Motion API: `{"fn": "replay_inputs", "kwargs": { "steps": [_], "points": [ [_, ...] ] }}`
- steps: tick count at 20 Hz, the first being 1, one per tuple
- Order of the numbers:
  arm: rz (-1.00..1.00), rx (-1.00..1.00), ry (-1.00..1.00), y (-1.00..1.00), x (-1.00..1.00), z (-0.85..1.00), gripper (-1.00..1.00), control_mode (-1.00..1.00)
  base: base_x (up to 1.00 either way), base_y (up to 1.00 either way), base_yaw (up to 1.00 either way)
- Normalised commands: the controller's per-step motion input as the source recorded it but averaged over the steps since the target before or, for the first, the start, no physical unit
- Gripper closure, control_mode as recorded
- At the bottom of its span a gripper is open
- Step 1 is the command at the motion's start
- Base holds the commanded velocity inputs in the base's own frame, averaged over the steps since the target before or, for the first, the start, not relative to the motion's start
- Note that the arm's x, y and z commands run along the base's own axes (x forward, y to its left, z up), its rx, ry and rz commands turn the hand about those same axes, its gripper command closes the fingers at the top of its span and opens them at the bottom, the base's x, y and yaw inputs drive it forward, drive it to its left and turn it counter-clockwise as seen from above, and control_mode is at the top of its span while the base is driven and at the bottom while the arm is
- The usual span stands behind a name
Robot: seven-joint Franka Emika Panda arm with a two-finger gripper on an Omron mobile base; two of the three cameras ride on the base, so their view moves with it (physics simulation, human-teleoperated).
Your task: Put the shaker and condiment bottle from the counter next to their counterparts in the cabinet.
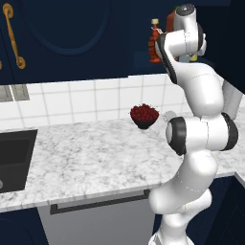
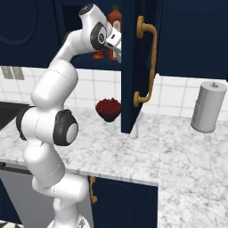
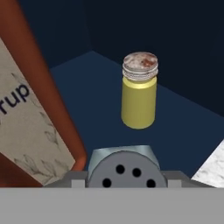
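Counter [image 1: 95,158]: speckled white-and-grey marble worktop, with a dark sink [image 1: 14,158] cut in at the left of the left base view.
Cabinet [image 1: 139,62]: dark navy wall unit above the tiled wall; its door [image 2: 133,67] with a brass handle [image 2: 149,62] stands open in the right base view.
Arm [image 1: 201,124]: white, raised from the base with the hand up inside the cabinet's shelf space.
Paper towel roll [image 2: 208,107]: grey, upright on the counter, well apart to the right in the right base view.
Tall bottle [image 3: 30,118]: red-orange with a pale label, on the shelf, close at the left of the hand view; its green cap [image 2: 116,7] shows in the right base view.
Bowl [image 1: 144,116]: dark, heaped with red fruit, on the counter against the tiles below the cabinet.
Condiment bottle [image 1: 154,43]: small, red-orange, orange-yellow cap, upright on the shelf just left of the arm in the left base view.
Gripper [image 3: 124,181]: fingertips barely visible at the bottom of the hand view; closed on the shaker.
Shaker [image 3: 124,168]: pale blue-grey, its grey holed cap facing the camera, between the fingertips, over the shelf floor.
Yellow shaker [image 3: 139,92]: upright on the shelf, just beyond the held one, apart from it.
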Motion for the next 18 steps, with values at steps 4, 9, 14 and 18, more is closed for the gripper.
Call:
{"fn": "replay_inputs", "kwargs": {
  "steps": [4,9,14,18],
  "points": [
    [0.0,0.0,0.0,0.0,-0.02,-0.15,1.0,-1.0,0.0,0.0,0.0],
    [-0.01,-0.01,-0.11,-0.08,-0.25,-0.36,1.0,-1.0,0.0,0.0,0.0],
    [-0.02,0.0,-0.17,-0.07,-0.16,-0.27,1.0,-1.0,0.0,0.0,0.0],
    [-0.03,0.0,-0.14,0.0,-0.11,-0.24,-1.0,-1.0,0.0,0.0,0.0]
  ]
}}
